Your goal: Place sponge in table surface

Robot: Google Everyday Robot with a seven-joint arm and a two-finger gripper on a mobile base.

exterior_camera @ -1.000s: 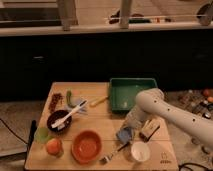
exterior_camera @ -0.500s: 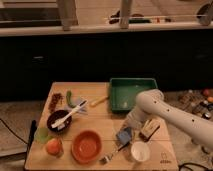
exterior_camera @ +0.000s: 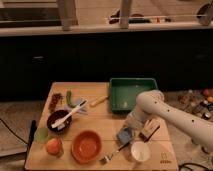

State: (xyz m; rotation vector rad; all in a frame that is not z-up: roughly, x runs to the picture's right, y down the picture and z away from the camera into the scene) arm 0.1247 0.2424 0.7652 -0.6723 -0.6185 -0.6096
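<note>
The blue-grey sponge (exterior_camera: 125, 135) sits low over the light wooden table surface (exterior_camera: 100, 112), right of the middle, between the orange bowl and a tan-and-dark block. My gripper (exterior_camera: 131, 123) comes down from the white arm (exterior_camera: 165, 112) on the right and is at the sponge's far edge. I cannot tell whether the sponge rests on the wood or hangs from the gripper.
A green tray (exterior_camera: 132, 93) stands at the back right. The tan-and-dark block (exterior_camera: 150, 130), a white cup (exterior_camera: 140, 151) and a fork (exterior_camera: 112, 156) lie near the sponge. An orange bowl (exterior_camera: 86, 146), a dark bowl with a white spoon (exterior_camera: 59, 120) and an orange fruit (exterior_camera: 53, 146) are on the left.
</note>
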